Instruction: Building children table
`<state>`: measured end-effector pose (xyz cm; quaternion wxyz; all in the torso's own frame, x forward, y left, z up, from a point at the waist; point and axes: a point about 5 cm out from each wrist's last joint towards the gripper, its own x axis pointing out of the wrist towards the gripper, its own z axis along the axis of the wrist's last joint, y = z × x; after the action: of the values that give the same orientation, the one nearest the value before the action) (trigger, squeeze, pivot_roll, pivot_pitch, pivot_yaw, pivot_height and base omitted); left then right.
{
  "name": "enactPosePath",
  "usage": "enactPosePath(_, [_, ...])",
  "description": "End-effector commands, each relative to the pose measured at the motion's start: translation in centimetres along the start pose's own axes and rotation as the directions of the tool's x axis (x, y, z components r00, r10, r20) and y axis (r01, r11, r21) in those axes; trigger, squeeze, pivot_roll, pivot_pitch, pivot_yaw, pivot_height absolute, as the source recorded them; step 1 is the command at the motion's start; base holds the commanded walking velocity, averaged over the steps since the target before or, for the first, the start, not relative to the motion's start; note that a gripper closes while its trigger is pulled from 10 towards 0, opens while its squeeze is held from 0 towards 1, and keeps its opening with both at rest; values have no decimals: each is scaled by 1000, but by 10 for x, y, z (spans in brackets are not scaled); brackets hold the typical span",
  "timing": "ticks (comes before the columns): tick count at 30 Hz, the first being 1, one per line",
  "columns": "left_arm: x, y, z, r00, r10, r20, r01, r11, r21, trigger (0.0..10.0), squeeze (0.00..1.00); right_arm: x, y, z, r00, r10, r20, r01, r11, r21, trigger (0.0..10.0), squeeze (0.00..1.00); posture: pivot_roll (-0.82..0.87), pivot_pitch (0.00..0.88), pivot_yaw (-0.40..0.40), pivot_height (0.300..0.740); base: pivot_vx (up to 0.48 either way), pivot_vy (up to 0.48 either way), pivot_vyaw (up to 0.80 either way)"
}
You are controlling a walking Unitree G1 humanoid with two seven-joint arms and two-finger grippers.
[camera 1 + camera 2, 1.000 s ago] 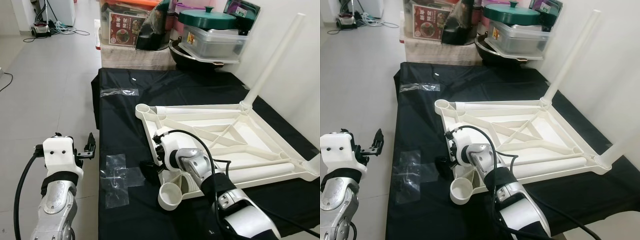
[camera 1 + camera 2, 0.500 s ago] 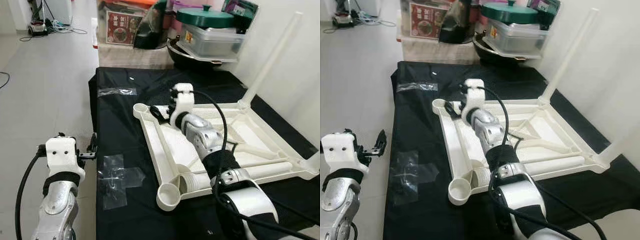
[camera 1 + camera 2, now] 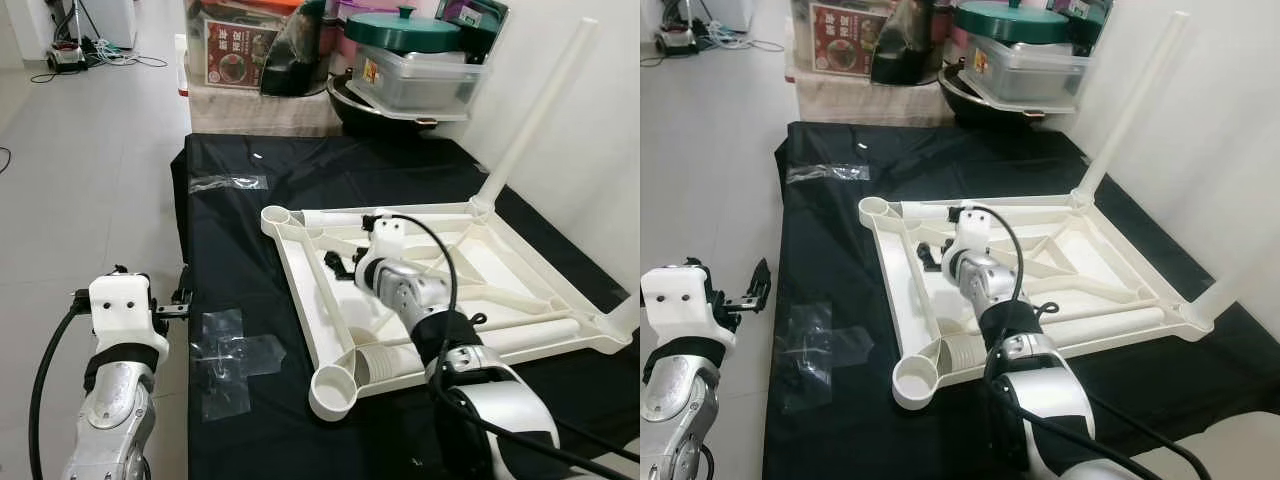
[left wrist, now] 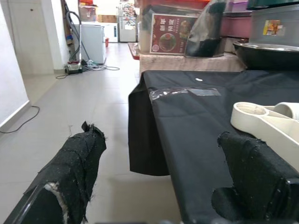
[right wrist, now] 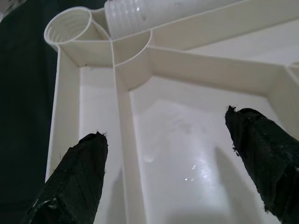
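The white plastic table top (image 3: 330,300) lies upside down on the black cloth. One leg (image 3: 535,110) stands screwed in at the far right corner, another (image 3: 625,312) at the right edge. Two loose legs lie inside the frame, one along the far rim (image 3: 400,215) and one along the near rim (image 3: 470,350). The sockets at the far left (image 3: 276,215) and near left (image 3: 332,385) are empty. My right gripper (image 3: 340,265) hovers open over the underside's left part; its wrist view shows a corner socket (image 5: 70,25). My left gripper (image 3: 180,300) hangs open beside the table's left edge.
Strips of clear tape (image 3: 235,350) stick to the black cloth left of the table top. A low bench at the back holds a pot with a green lid (image 3: 410,35), boxes and containers. A white wall runs close on the right; open tiled floor (image 3: 90,180) lies to the left.
My right gripper swung from the near-left socket up to the far-left corner, then back toward the middle of the underside. The left arm has barely moved. The camera shifted slightly.
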<state>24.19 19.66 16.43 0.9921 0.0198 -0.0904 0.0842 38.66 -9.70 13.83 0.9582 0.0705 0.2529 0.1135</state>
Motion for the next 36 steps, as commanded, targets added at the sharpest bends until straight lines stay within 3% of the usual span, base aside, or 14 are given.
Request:
enactPosePath(1, [1,-2,-2,1000,-9,-6,10,1000,4,10000,0,1,3,-13,996,50,-79,-43,994,97,10000,0,139,0,-164,740,0,0,0])
enactPosePath(3, [1,-2,-2,1000,-9,-6,10,1000,4,10000,0,1,3,-13,996,50,-79,-43,994,97,10000,0,139,0,-164,740,0,0,0])
enactPosePath(4, [1,-2,-2,1000,-9,-5,9,1000,4,10000,0,2,13,-17,984,136,-115,-112,975,194,10000,0,138,0,-165,740,0,0,0])
enactPosePath(5, [1,-2,-2,1000,-9,-5,9,1000,4,10000,0,2,13,-17,984,136,-115,-112,975,194,10000,0,138,0,-165,740,0,0,0])
enactPosePath(6, [1,-2,-2,1000,-8,-5,8,1000,3,10000,0,1,24,-21,967,212,-144,-166,946,278,10000,0,137,0,-164,740,0,0,0])
enactPosePath(10, [0,-2,-2,1000,-8,-6,9,1000,1,10000,0,0,37,-25,939,297,-174,-218,904,367,10000,0,138,0,-164,740,0,0,0])
enactPosePath(15, [0,-3,-2,1000,-10,-6,10,1000,1,10000,0,-2,48,-30,907,370,-199,-262,869,420,10000,0,135,0,-162,740,0,0,0])
enactPosePath(19, [0,-3,-2,1000,-10,-6,10,1000,1,10000,0,-2,48,-30,907,370,-199,-262,869,420,10000,0,135,0,-162,740,0,0,0])
enactPosePath(23, [0,-3,-2,1000,-10,-7,10,1000,1,10000,0,-6,58,-29,873,446,-196,-336,843,421,10000,0,138,0,-164,740,0,0,0])
enactPosePath(26, [0,-2,-2,1000,-10,-7,10,1000,2,10000,0,-7,62,-29,864,465,-193,-367,845,388,10000,0,138,0,-163,740,0,0,0])
enactPosePath(29, [0,-2,-3,1000,-9,-8,9,1000,3,10000,0,-8,66,-32,863,456,-217,-415,885,212,10000,0,139,0,-162,740,0,0,0])
enactPosePath(31, [0,-2,-3,1000,-10,-8,10,1000,5,10000,0,-12,73,-35,840,491,-230,-470,871,143,10000,0,138,0,-160,740,0,0,0])
enactPosePath(34, [0,-2,-3,1000,-11,-8,11,1000,5,10000,0,-13,75,-36,833,502,-233,-486,865,127,10000,0,138,0,-160,740,0,0,0])
enactPosePath(36, [0,-2,-3,1000,-12,-9,12,1000,6,10000,0,-17,83,-42,805,531,-264,-524,846,101,10000,0,138,0,-159,740,0,0,0])
